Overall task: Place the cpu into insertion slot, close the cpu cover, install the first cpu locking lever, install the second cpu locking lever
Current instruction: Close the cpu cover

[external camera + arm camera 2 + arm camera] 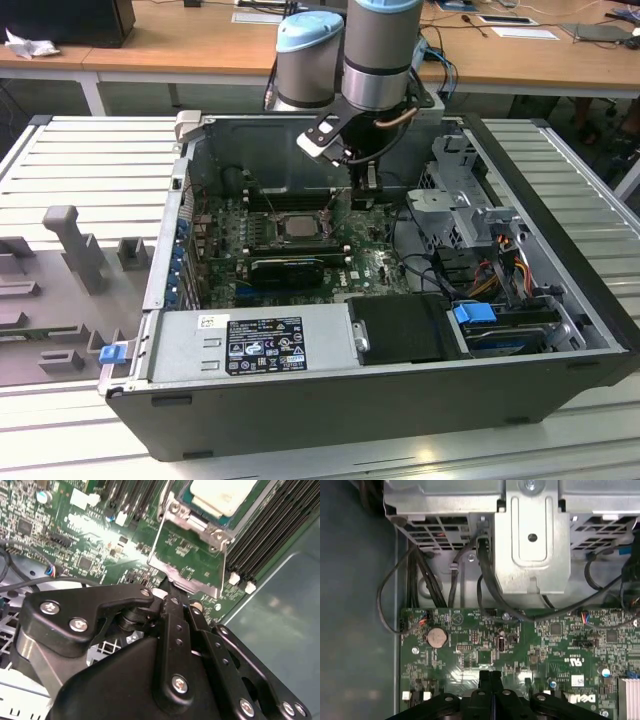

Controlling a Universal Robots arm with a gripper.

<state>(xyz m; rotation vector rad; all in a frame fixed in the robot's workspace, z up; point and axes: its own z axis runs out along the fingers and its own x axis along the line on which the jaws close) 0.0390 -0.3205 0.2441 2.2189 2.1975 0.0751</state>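
**CPU seated, cover open, gripper at cover's free edge**

The cpu (297, 226) (220, 495) sits flat in the insertion slot (265, 230), mid-board on the motherboard (375, 268). It lies between two banks of black memory slots (260, 535).

The cpu cover (182, 576) is swung off the socket, not over the chip, and green board shows through its cut-out centre (how far it tilts, can't tell).

The gripper (365, 190) (169, 587) (490, 674) is down inside the case (400, 400). Its 2 fingers (175, 625) are pressed together, with no gap seen in both wrist views. The tip meets the cover's free edge, the side away from the cpu. Whether it pinches that edge or only touches it, can't tell.

The first wrist view shows 1 coin cell (436, 637) near a motherboard corner, below the metal drive cage (530, 545).
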